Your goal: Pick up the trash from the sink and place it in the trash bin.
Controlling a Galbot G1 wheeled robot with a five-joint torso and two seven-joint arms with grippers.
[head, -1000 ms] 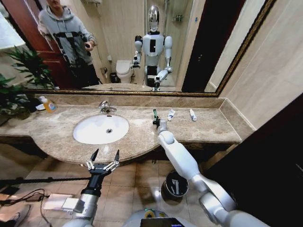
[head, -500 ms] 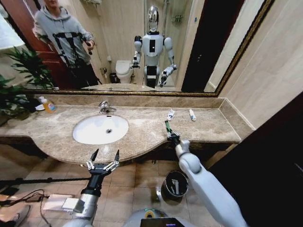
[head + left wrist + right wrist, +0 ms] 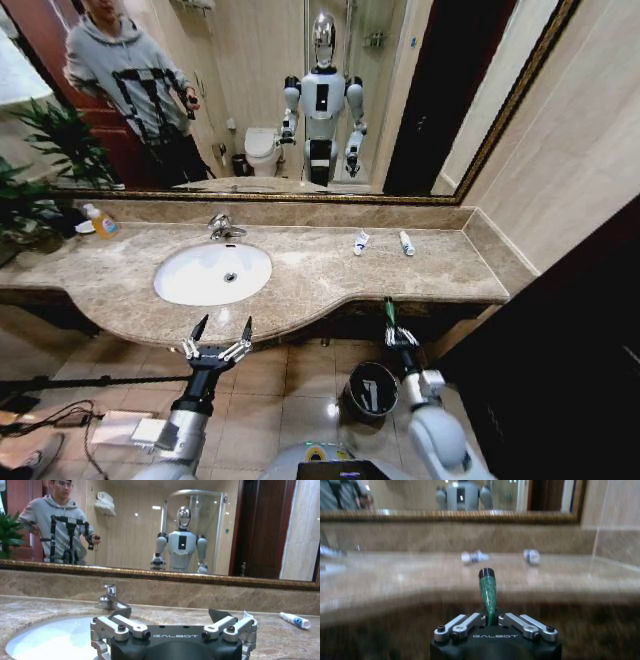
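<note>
Right gripper (image 3: 392,334) hangs off the front edge of the countertop (image 3: 300,290), above the floor and just beside the trash bin (image 3: 371,389), which stands below it on the floor in front of the counter. Its fingers are closed on the dark-green tube (image 3: 389,312), which points upward from between them. The right wrist view confirms the grip: the tube (image 3: 487,596) stands clamped between the two closed fingers, black cap at the free end, with the counter edge ahead of it.

Left gripper (image 3: 218,344) hovers in front of the counter edge, opposite the sink (image 3: 213,273), fingers spread wide and empty. The left wrist view shows the same spread fingers (image 3: 122,612) with nothing between them, and behind them the basin rim (image 3: 45,641) and the chrome tap (image 3: 108,598).

Two white tubes lie on the countertop near the back wall, right of the basin: one white tube (image 3: 361,242) and a second white tube (image 3: 407,243), apart from each other. The right wrist view shows both past the green tube; the left wrist view shows the second one (image 3: 295,620) lying flat.

A white-capped bottle of orange soap stands at the far left of the counter. The basin itself looks bare in the head view. Open floor lies between the two arms.
</note>
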